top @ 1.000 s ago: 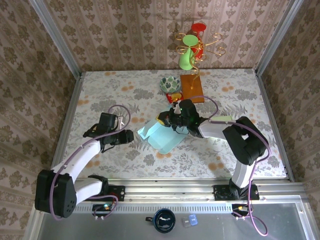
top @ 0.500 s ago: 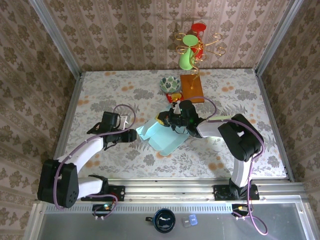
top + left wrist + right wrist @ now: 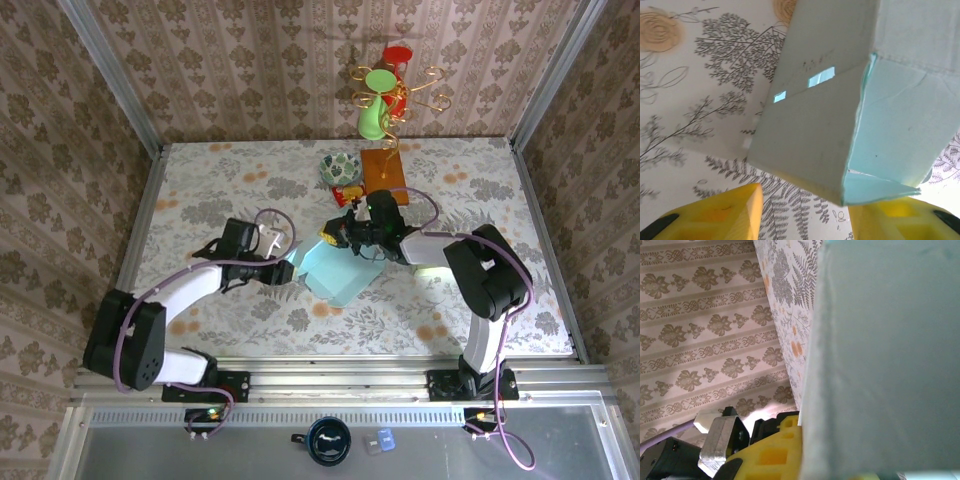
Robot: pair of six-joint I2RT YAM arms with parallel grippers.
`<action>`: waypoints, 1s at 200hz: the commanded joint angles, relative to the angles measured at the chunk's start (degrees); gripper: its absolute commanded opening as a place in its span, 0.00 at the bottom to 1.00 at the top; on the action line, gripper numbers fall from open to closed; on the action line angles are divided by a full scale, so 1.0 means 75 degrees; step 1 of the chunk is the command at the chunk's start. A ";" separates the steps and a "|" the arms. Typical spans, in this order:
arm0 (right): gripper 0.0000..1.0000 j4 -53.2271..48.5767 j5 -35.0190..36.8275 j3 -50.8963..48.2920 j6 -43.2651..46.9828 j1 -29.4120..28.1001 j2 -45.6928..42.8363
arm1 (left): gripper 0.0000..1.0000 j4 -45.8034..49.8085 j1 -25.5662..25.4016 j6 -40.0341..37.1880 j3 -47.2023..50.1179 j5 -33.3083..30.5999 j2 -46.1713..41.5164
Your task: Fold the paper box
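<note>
The paper box [image 3: 335, 270] is a pale blue, half-folded carton lying in the middle of the table. In the left wrist view its grey-blue panel and lower corner [image 3: 840, 150] hang just above my fingers. My left gripper [image 3: 288, 270] is at the box's left edge. Its yellow fingers [image 3: 715, 215] stand apart, and the gripper [image 3: 805, 220] is open with the corner reaching down between them. My right gripper [image 3: 347, 236] holds the box's far edge. In the right wrist view one yellow finger [image 3: 772, 452] presses against the box panel [image 3: 885, 355].
A patterned bowl [image 3: 340, 167], a wooden board [image 3: 383, 172] and a green vase on a gold stand [image 3: 374, 105] sit behind the box. A small red and yellow item [image 3: 348, 193] lies by the board. A dark mug [image 3: 327, 441] rests on the grey surface in front of the table.
My left gripper has moved right across the table up to the box's left edge. The right gripper has shifted slightly right, taking the box with it.
</note>
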State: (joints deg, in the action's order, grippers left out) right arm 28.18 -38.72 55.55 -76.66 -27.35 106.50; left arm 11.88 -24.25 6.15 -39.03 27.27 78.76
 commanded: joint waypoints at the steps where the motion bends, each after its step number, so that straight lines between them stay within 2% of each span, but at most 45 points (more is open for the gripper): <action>1: 0.00 -0.0777 -0.0140 0.0095 0.0331 0.0061 0.0138 | 0.48 -0.0278 -0.0198 -0.0462 -0.0347 0.0122 0.0224; 66: 0.00 -0.0719 -0.0193 0.0285 0.0167 0.0081 0.0387 | 0.36 -0.0424 -0.0788 -0.0937 -0.0547 0.0196 0.0502; 97: 0.00 -0.0825 -0.0229 0.0442 0.0176 0.0088 0.0414 | 0.30 -0.0475 -0.0846 -0.1028 -0.0539 0.0101 0.0549; 141: 0.00 -0.0695 -0.0191 0.0294 0.0159 0.0088 0.0367 | 0.33 -0.0628 -0.0845 -0.0815 -0.0553 -0.0331 0.0676; 200: 0.00 0.0575 0.0426 -0.0387 -0.0417 -0.0153 0.0259 | 0.34 -0.0981 -0.1156 -0.0365 -0.0528 -0.0850 0.0765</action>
State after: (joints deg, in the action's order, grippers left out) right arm 30.44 -38.70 55.72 -78.00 -26.79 107.79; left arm 6.61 -31.35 1.37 -41.47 23.68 83.96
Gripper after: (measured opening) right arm 0.069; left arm 0.341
